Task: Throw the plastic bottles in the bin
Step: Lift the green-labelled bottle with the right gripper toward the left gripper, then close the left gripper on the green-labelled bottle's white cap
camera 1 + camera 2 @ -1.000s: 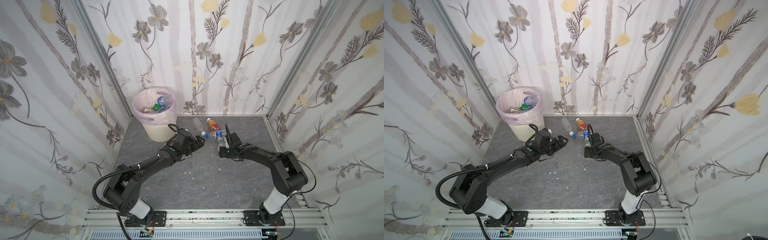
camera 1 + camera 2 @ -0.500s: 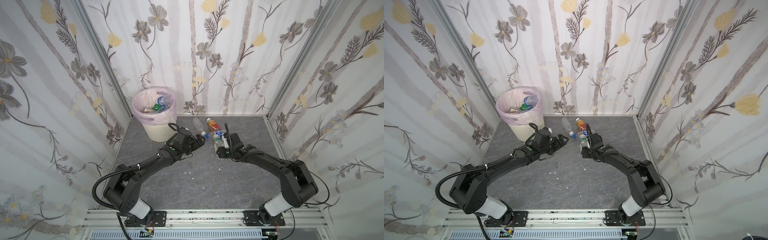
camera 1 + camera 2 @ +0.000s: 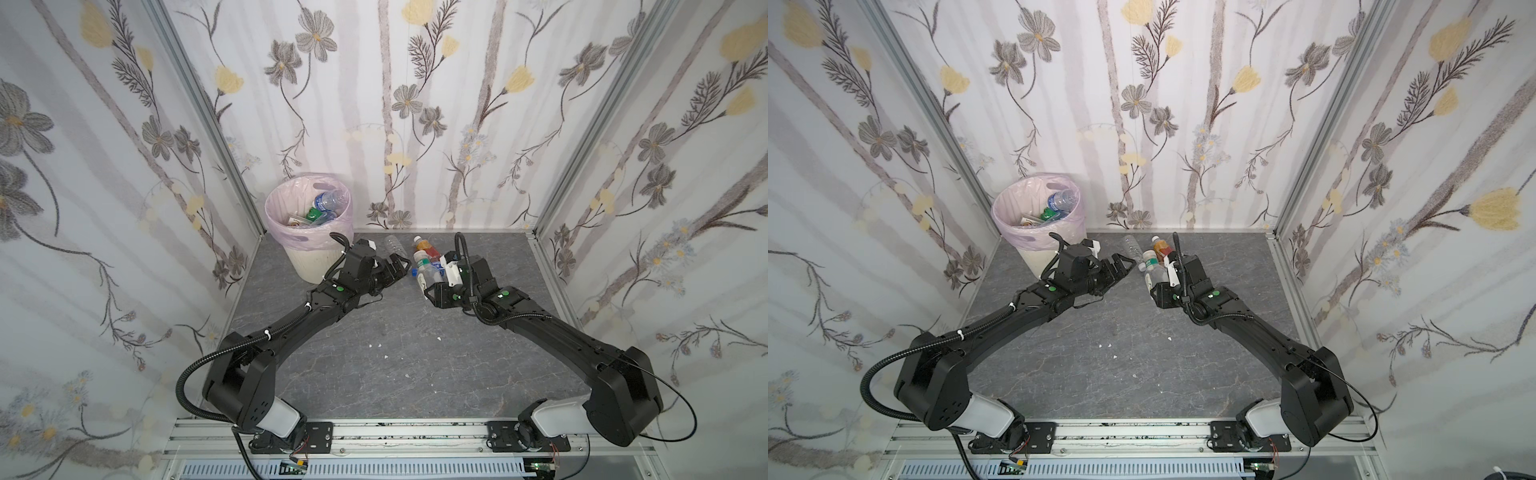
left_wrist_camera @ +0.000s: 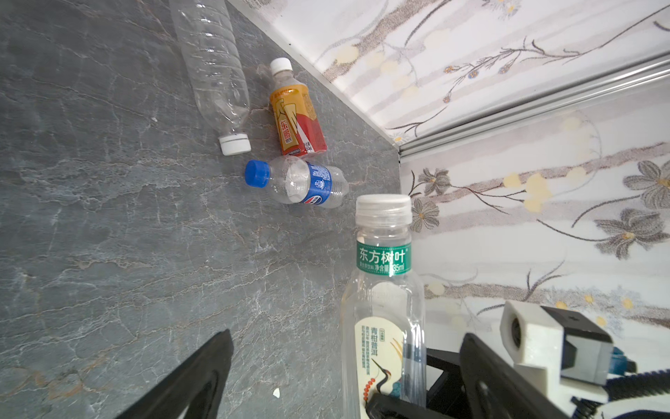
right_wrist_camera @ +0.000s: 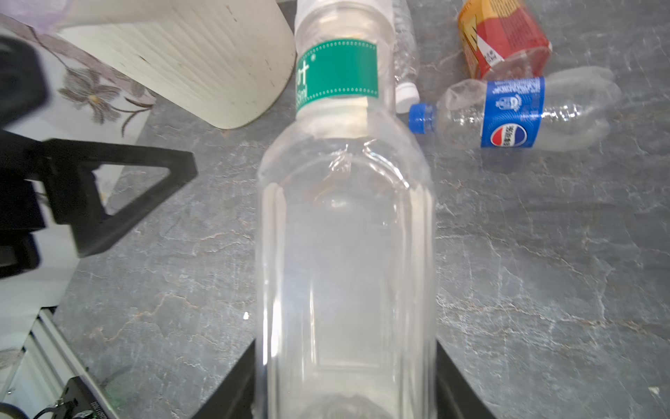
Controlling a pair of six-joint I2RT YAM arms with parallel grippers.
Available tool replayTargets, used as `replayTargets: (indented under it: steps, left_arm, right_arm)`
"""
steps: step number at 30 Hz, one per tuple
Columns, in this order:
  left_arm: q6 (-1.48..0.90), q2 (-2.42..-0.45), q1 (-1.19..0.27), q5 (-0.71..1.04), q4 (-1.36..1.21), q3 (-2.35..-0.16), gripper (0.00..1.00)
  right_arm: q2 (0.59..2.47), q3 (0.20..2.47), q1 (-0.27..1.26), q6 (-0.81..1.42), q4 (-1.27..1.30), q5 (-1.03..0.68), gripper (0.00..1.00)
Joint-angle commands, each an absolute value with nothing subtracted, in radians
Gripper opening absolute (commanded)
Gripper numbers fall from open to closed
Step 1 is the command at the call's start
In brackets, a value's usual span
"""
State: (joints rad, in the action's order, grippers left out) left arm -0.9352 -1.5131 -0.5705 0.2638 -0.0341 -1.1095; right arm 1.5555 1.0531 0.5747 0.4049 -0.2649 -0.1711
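Against the rear wall, on grey marble-veined floor (image 3: 395, 353): three plastic bottles lying flat and close together. Long ribbed clear bottle (image 4: 217, 65) with white cap; stubby orange-red labelled bottle (image 4: 295, 116) with white cap; crumpled Pepsi bottle (image 4: 308, 181) with blue cap and glossy blue wrap, shoulder up against the orange-red one's base.

Just beside these, clamped low on its smooth, square-shouldered body by the right gripper (image 5: 344, 391), jaws part-closed and pressed to both sides: green-banded clear bottle (image 4: 384, 308) with a ridged white cap, cap end pointing away from the wrist.

Opposite it, near the bin's base: left gripper (image 3: 398, 268), spread fully wide, holding nothing, black triangular fingers aimed toward the held bottle.

Over in the back left corner: bin (image 3: 309, 262), round, cream, finely ribbed, lined with thin pink film (image 3: 282, 224), with several discarded bottles (image 3: 328, 201) already inside.
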Motion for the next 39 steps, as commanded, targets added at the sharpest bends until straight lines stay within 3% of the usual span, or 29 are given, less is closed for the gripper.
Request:
replayTargets:
  steps: [1,9,15,19,24,29,33,39]
  left_arm:
    - [-0.914,-1.522,-0.574,0.302,-0.063,-1.13,1.0]
    - [-0.91,-1.528,-0.583,0.322,-0.071,-1.141,1.0]
    - [-0.914,-1.535,-0.593,0.324,-0.077,-1.135,0.94]
    - [-0.914,-1.546,-0.599,0.324,-0.08,-1.135,0.88]
    - [-0.914,-1.546,-0.598,0.314,-0.083,-1.133,0.73]
    - [-0.917,-1.552,-0.596,0.302,-0.083,-1.142,0.62]
    - [-0.916,-1.548,-0.586,0.298,-0.083,-1.143,0.58]
    - [-0.928,-1.519,-0.542,0.278,-0.083,-1.152,0.57]
  right_arm:
    - [1.552,1.08,0.589,0.414,-0.238,-0.22,0.46]
    - [1.574,1.127,0.63,0.425,-0.221,-0.258,0.45]
    - [1.588,1.159,0.651,0.431,-0.216,-0.273,0.45]
    - [1.626,1.173,0.663,0.433,-0.215,-0.278,0.45]
    - [1.638,1.181,0.671,0.431,-0.216,-0.278,0.45]
    - [1.636,1.181,0.673,0.431,-0.221,-0.275,0.52]
    - [1.627,1.18,0.673,0.43,-0.229,-0.273,0.63]
    - [1.602,1.154,0.674,0.422,-0.235,-0.261,0.86]
